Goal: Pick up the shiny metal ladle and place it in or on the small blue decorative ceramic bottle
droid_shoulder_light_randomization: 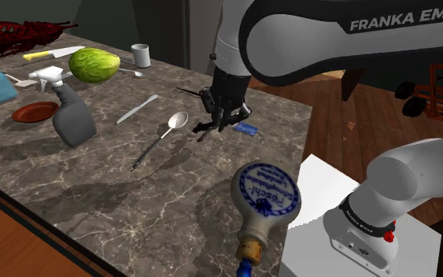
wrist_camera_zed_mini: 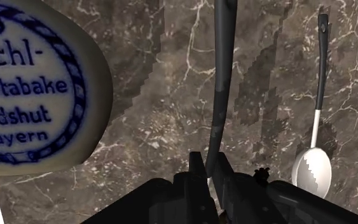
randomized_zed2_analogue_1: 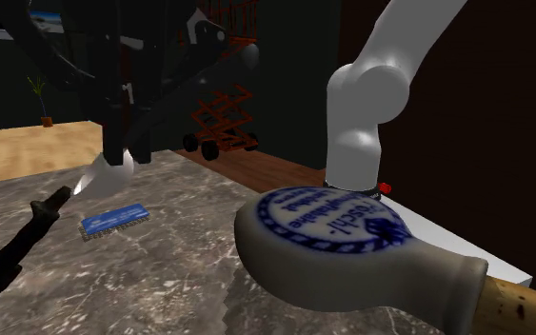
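The end effector is closed on one end of the dark-handled ladle, seemingly clear of the counter, while the blue-printed bottle lies on its side nearby, toward the shoulder view's lower right, its cork at the counter's edge.

veined marble-look tabletop, faintly glossy; bottle glazed smooth, cork stopper; ladle handle dull grey metal; spoon bowl shiny.

grey spray bottle | green melon | red plate | white mug | marble counter
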Robot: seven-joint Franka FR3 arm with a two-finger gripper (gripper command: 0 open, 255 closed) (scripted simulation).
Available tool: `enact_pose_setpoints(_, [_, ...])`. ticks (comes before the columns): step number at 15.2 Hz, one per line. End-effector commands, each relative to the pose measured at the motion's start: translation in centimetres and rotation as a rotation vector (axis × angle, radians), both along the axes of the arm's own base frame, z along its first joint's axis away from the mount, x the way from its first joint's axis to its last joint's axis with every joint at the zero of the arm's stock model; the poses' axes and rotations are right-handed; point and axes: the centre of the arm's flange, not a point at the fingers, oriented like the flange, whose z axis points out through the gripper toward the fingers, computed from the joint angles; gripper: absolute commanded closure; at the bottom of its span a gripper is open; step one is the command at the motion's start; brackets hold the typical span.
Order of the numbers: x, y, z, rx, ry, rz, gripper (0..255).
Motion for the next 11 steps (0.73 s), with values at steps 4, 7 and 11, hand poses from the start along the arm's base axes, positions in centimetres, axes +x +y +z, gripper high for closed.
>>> enact_pose_setpoints(4, [0.0,0.1,2.6,0.000,0.000,0.000,255])
enact_pose_setpoints(7, [0.0,0.1,4.1,0.000,0.000,0.000,255])
enact_pose_setpoints(11, [0.0,0.1,6.3,0.000,0.000,0.000,255])
